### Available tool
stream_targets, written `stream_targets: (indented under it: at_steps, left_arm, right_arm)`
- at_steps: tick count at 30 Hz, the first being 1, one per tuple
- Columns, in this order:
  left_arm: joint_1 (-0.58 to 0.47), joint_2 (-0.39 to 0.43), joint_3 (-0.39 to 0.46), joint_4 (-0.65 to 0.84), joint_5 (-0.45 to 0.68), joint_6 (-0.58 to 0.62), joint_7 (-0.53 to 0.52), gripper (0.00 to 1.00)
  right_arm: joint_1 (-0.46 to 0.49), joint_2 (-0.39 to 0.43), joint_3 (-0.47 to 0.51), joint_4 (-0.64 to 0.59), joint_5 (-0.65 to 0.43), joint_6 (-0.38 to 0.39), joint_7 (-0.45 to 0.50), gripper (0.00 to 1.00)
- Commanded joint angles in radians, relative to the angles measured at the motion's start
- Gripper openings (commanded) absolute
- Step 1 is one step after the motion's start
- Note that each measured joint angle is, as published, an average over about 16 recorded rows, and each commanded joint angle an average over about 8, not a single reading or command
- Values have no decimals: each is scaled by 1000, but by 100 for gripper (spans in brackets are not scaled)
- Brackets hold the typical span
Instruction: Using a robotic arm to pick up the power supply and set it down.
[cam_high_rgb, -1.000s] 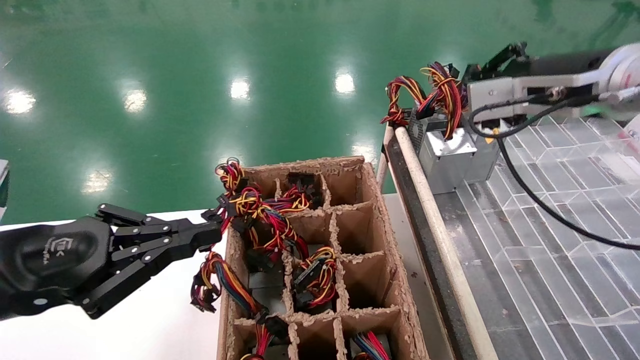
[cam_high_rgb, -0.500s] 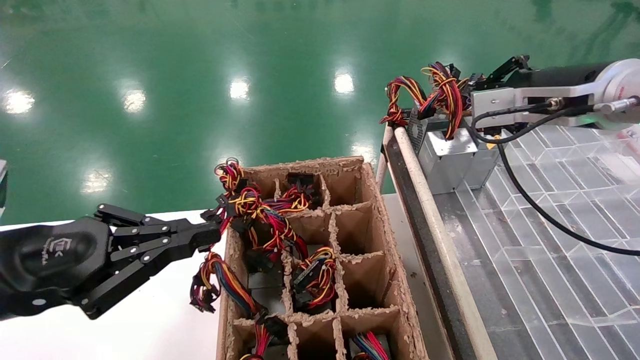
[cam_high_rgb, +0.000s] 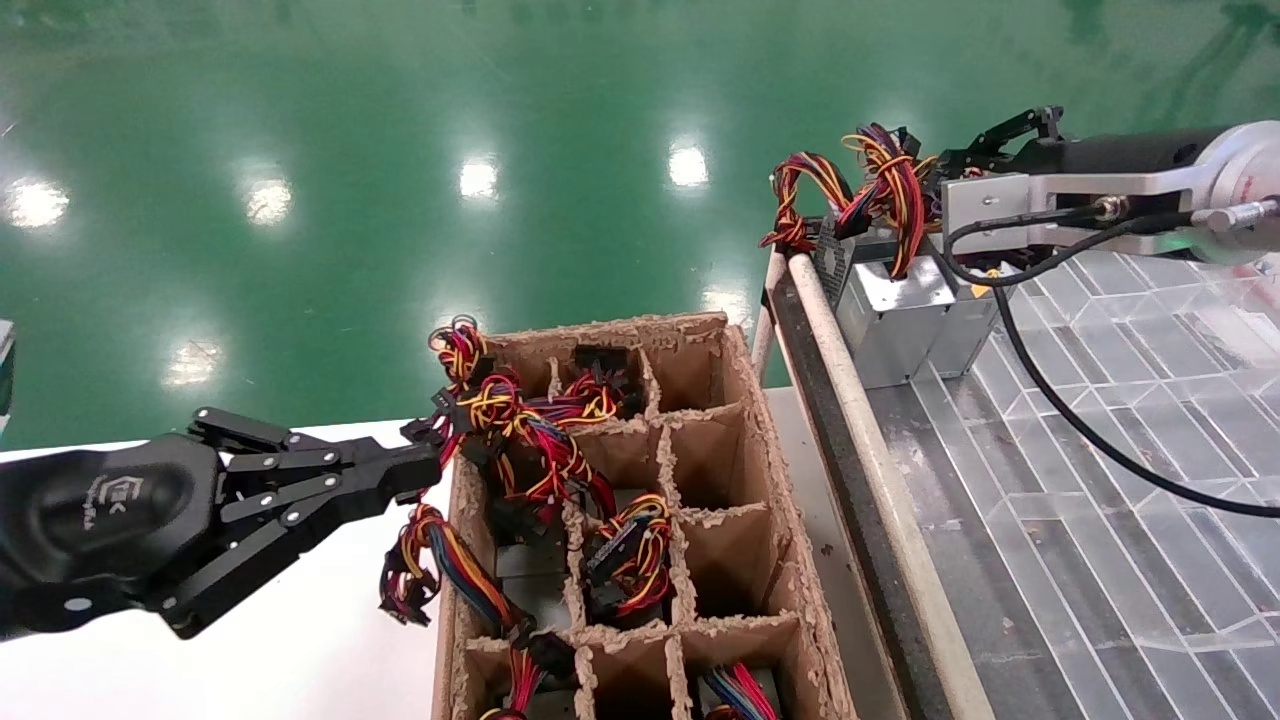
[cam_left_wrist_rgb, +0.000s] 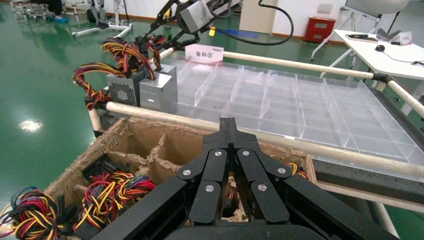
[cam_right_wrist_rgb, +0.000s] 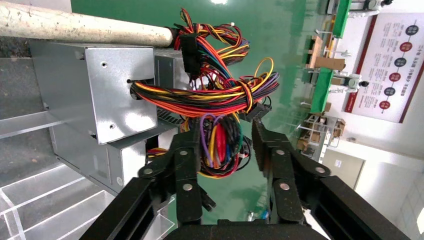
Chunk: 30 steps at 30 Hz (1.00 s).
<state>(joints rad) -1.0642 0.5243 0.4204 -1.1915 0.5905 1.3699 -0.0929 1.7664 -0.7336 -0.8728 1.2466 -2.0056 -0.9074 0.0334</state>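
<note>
Currently we log: right hand open around the supply's wires, apparently releasing; left hand closed, parked beside the carton.

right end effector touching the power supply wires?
Cannot tell. Right wrist view: right end effector fingers straddle the power supply wire bundle, open; no contact or gap plainly visible.

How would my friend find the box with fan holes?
Go to the clear tray's corner by the white rail, where two metal boxes stand together near the right gripper. The power supply shows a round fan grille; its neighbour shows a plain side.
</note>
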Motion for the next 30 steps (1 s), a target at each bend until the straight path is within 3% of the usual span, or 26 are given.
stream_targets:
  at_steps: [1, 10, 18, 30]
  left_arm:
    - [0, 0, 0, 0, 0, 0, 0, 0]
    - [0, 0, 0, 0, 0, 0, 0, 0]
    - [0, 0, 0, 0, 0, 0, 0, 0]
    - [0, 0, 0, 0, 0, 0, 0, 0]
  right_arm:
    - [1, 1, 0, 2, 0, -2, 2, 100]
    - [-7, 40, 18, 68, 28, -7, 40, 100]
    - [-7, 55, 33, 97, 56, 19, 10, 100]
    - [-51, 59, 86, 101, 189, -12, -4, 100]
